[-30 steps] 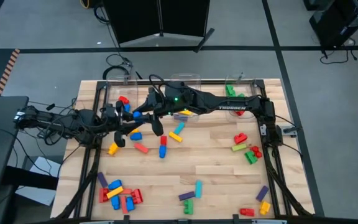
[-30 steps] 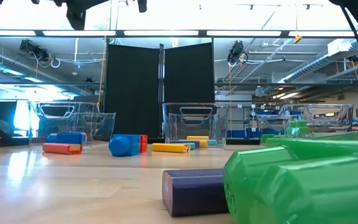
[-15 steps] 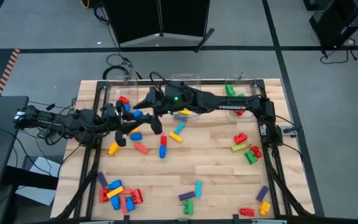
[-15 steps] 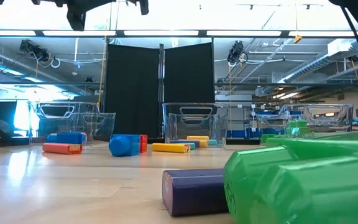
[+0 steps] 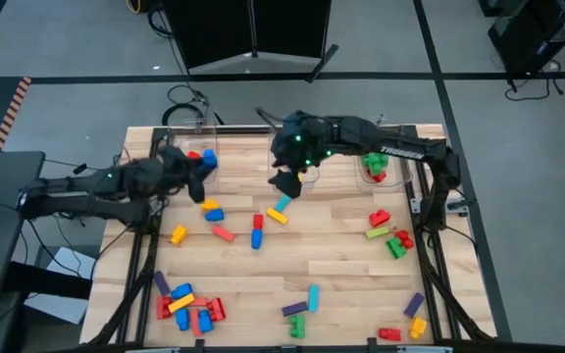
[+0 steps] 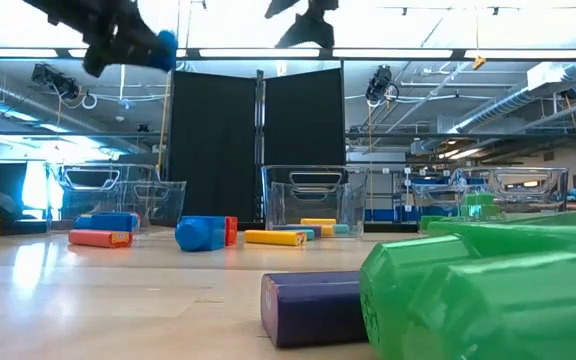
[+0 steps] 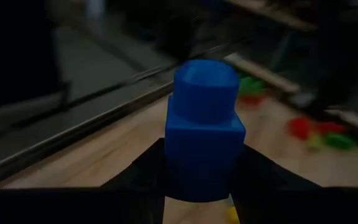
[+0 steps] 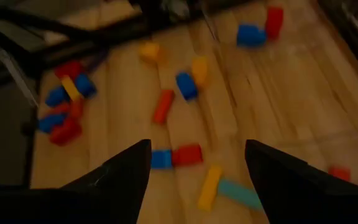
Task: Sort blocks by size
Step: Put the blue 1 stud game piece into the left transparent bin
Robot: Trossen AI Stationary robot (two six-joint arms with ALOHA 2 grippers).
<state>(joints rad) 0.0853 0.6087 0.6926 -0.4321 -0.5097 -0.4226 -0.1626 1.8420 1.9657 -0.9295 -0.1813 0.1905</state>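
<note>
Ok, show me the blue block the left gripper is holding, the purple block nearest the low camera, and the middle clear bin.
blue block (image 7: 202,134): left wrist view, its front face.
purple block (image 6: 313,308): low view, its side face.
middle clear bin (image 6: 313,200): low view, its front wall.

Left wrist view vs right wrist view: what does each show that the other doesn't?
Left wrist only: a blue block clamped in the left tool, with a blurred table edge behind.
Right wrist only: the right tool open and empty above scattered blocks, including a red block and a yellow-and-cyan pair.
Both: the wooden table.
</note>
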